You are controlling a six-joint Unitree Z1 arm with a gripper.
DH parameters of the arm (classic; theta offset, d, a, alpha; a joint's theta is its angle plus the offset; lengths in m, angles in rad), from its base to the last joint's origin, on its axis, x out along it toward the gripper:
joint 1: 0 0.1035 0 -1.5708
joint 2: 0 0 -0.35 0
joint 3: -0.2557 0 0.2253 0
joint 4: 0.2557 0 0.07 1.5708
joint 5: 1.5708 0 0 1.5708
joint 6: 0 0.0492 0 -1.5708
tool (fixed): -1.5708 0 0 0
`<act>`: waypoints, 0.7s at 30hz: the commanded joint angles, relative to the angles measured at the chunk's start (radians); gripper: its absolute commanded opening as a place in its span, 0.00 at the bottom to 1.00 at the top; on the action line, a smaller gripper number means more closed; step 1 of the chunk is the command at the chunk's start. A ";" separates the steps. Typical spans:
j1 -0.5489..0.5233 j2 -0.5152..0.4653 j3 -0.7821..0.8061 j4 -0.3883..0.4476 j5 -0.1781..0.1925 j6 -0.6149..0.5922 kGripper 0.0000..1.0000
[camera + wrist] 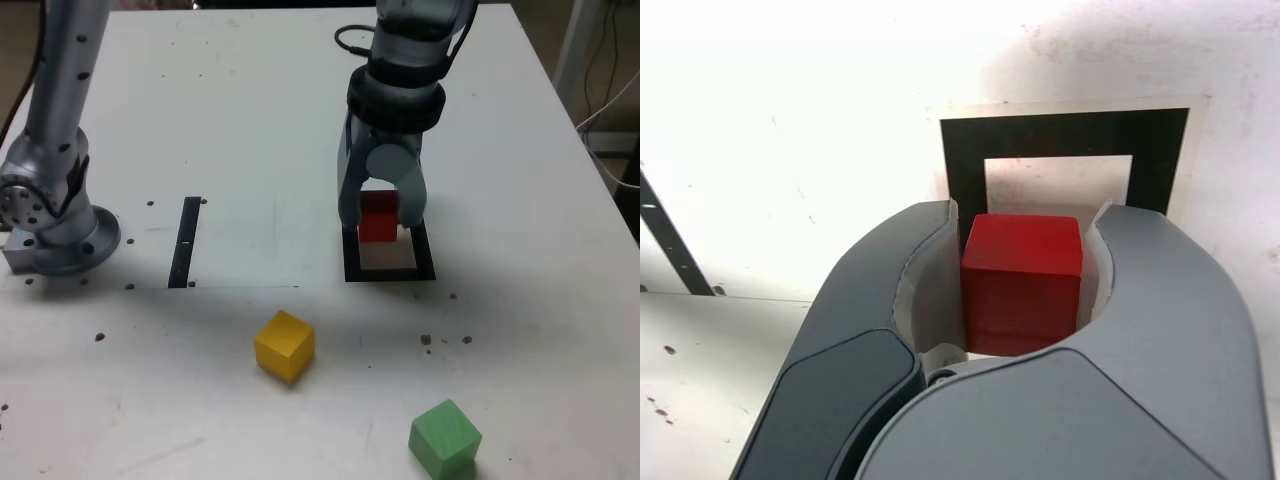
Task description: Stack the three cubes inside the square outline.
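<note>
A white table (250,130) is holding three little blocks and a robot arm.

The table is showing a few small dark specks. The gripper (379,215) is squeezing the red cube (378,222) between its two grey jaws. It is hanging over the square outline (388,268), a thick black frame with a white middle. In the wrist view the red cube (1021,282) is sitting snug between the jaws, with the square outline (1065,135) just past it. The yellow cube (284,345) is lying on the table nearer the camera, apart from the frame. The green cube (445,438) is lying near the bottom edge, toward the exterior view's right. A thin black bar (185,241) is lying toward the exterior view's left, near the arm's round base (65,235).
</note>
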 commanded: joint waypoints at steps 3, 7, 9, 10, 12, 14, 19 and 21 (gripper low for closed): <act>0.002 0.007 0.004 -0.016 -0.009 0.008 0.29; 0.002 0.017 0.009 -0.030 -0.015 0.013 0.29; 0.002 0.020 0.014 -0.039 -0.017 0.013 0.29; 0.002 0.022 0.016 -0.043 -0.018 0.014 0.29; 0.002 0.026 0.020 -0.049 -0.019 0.014 0.29; 0.002 0.030 0.024 -0.055 -0.020 0.014 0.29; 0.002 0.036 0.033 -0.068 -0.021 0.019 0.56; 0.002 0.036 0.038 -0.075 -0.020 0.022 0.80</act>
